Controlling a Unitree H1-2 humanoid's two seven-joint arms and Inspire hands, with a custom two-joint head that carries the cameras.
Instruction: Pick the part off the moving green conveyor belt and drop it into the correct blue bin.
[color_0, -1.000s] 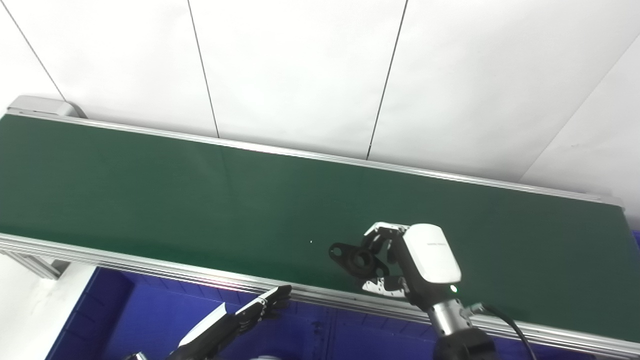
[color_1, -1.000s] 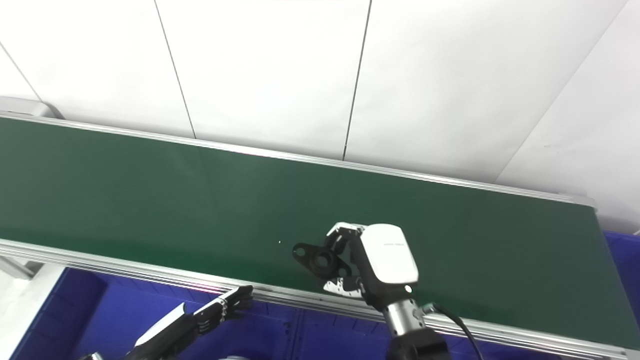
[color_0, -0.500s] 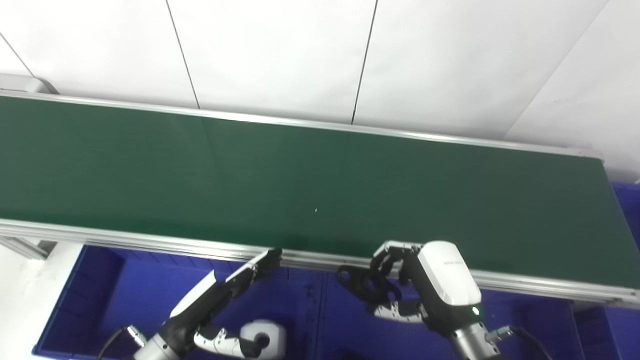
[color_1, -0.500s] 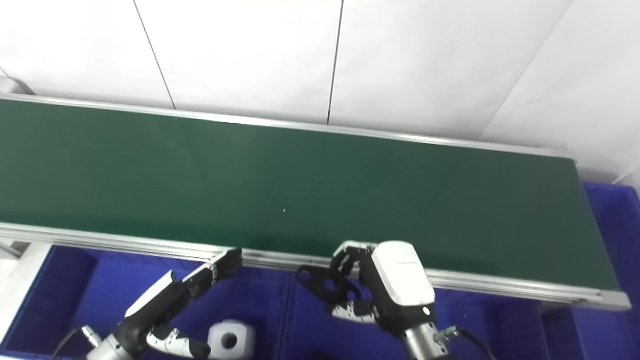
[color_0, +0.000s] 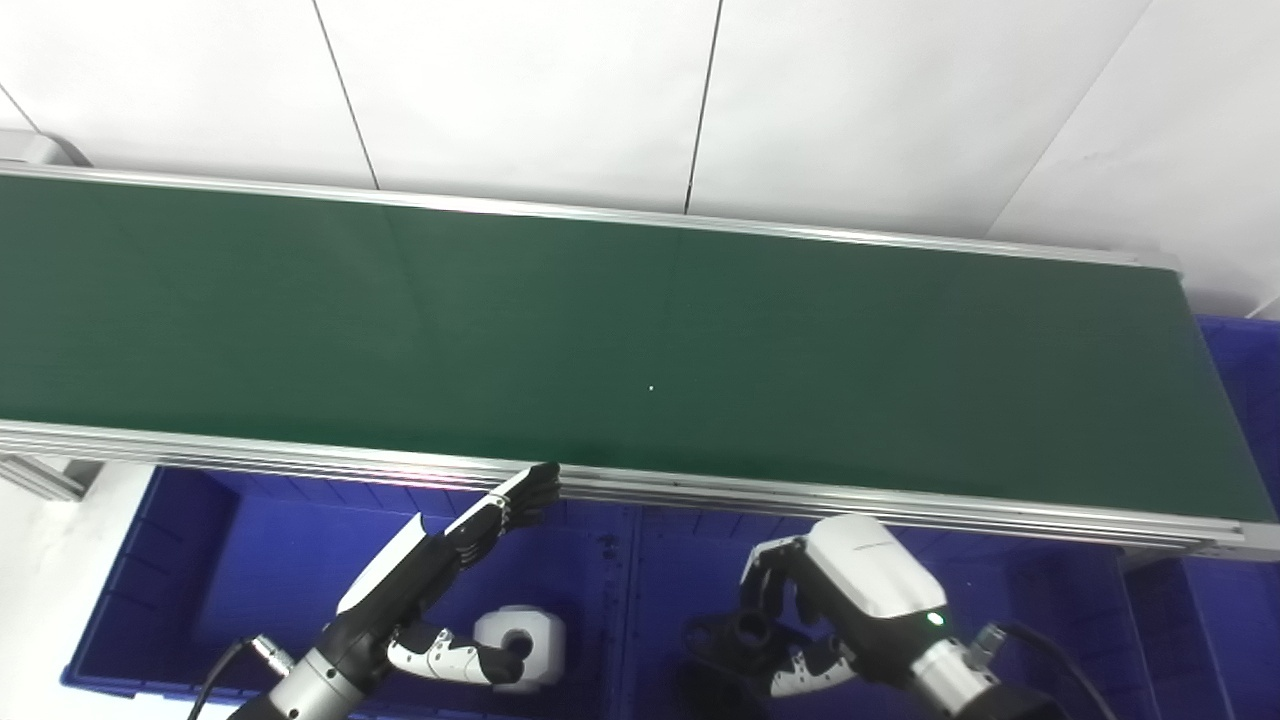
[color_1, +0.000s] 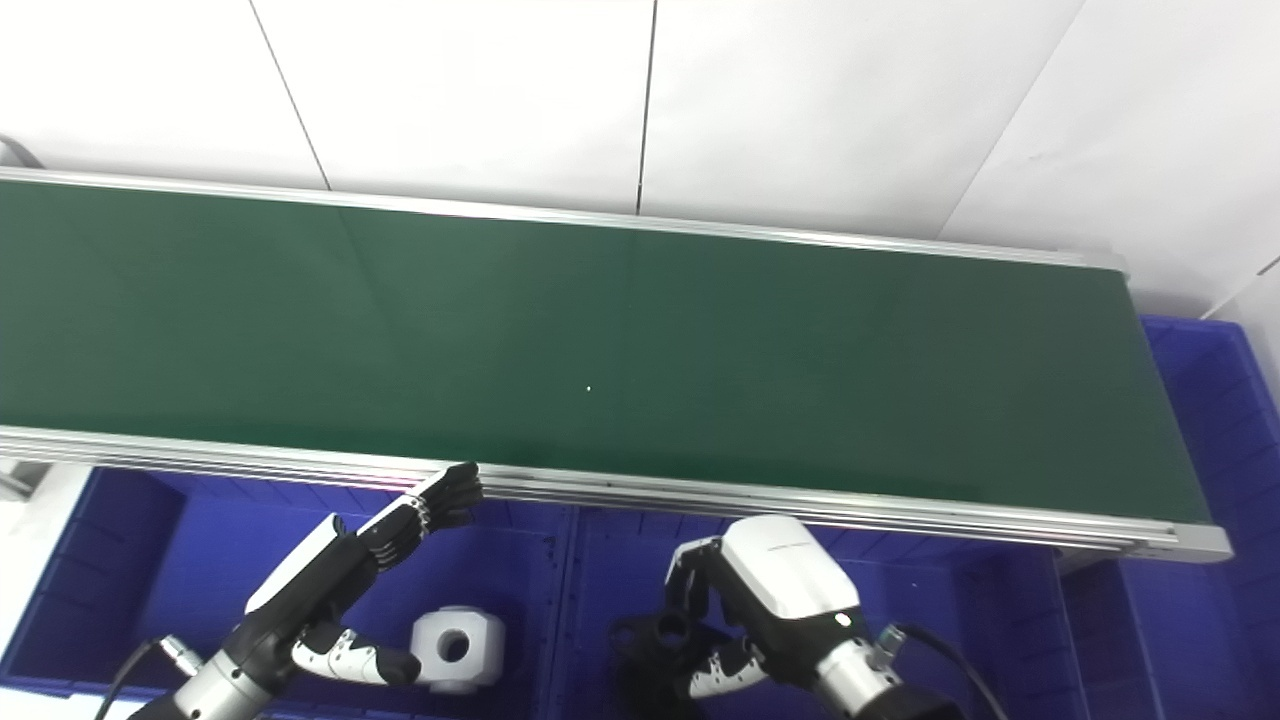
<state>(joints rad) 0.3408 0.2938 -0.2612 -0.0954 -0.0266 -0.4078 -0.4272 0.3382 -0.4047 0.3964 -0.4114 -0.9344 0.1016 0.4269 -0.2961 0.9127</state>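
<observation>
1. The right hand hangs over the blue bin on the near side of the green conveyor belt, fingers curled around the black part.
2. The part sits low inside that bin, held off its floor as far as can be seen.
3. The left hand is spread flat with nothing in it, above the left blue bin, where a white part lies.
4. Small grey lettering on the right hand's white shell is too tiny to read.
</observation>
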